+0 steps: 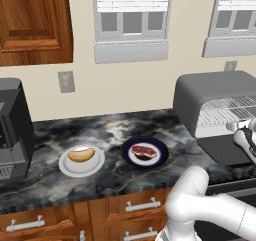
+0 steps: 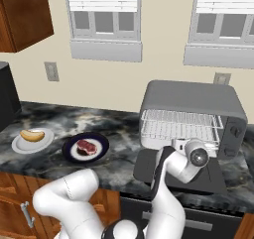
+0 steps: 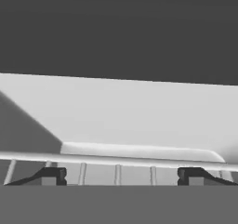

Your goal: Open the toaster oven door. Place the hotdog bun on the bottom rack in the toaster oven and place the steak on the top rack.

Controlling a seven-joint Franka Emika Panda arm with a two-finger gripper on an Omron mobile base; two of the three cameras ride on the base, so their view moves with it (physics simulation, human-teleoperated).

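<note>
i have the oven (image 2: 193, 101) door (image 2: 149, 171) folded flat onto the counter (image 1: 115, 130), so the first step looks done, and a single wire rack shows in the mouth. my gripper (image 3: 121, 176) sits right at that mouth, tips spread wide with nothing between them, looking in along a rack's front wire at the pale floor.

the bun (image 1: 81, 154) lies on a white plate (image 1: 95, 167) well off to the arm's left, near the black appliance (image 1: 12, 130). the steak (image 1: 143, 152) is on a dark plate (image 1: 160, 157) between the bun and the oven, so it is the nearer of the two. both are untouched.

what the next move turns on, as i judge it: everything i need lies to the left of the hand, away from the oven, along the counter. the bun's long axis runs roughly left to right, parallel to the counter edge, so i would turn the tips to close across its short width. the hand is low inside the opening, so i reckon i must back out over the door before swinging left, or i may clip the rack.
</note>
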